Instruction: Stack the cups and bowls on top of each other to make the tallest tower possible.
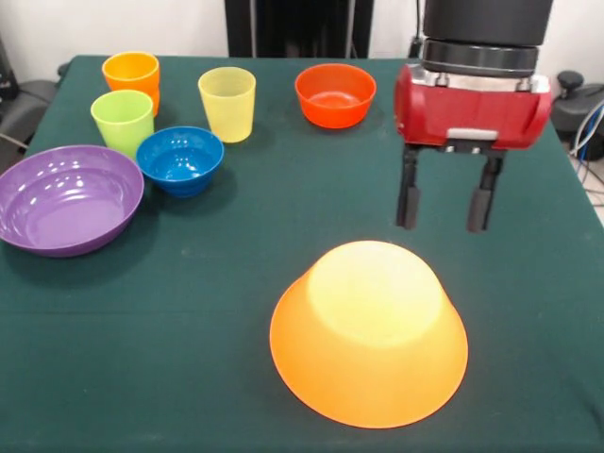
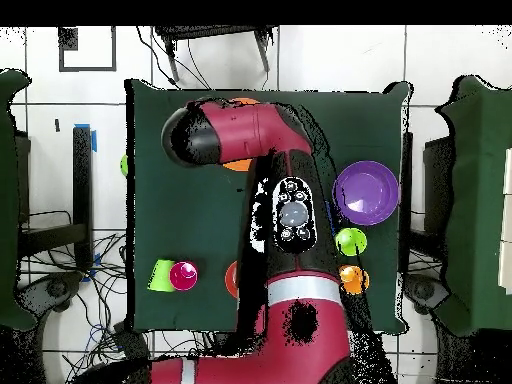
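My gripper [image 1: 444,203] hangs open and empty above the table, just behind and to the right of the large orange-yellow bowl [image 1: 368,330], which lies upside down. At the left stand the purple bowl [image 1: 68,198], the blue bowl [image 1: 180,159], the lime green cup [image 1: 123,121], the orange cup [image 1: 132,75] and the yellow cup [image 1: 227,102]. The red-orange bowl [image 1: 335,94] sits at the back centre. In the overhead view the arm covers the table's middle; the purple bowl [image 2: 366,192], a green cup [image 2: 160,275] and a red cup [image 2: 184,275] show beside it.
The table [image 1: 236,283] wears a dark green cloth. A small green shape [image 2: 124,165] shows at the table's left edge in the overhead view; what it is I cannot tell. Cables and dark chairs surround the table.
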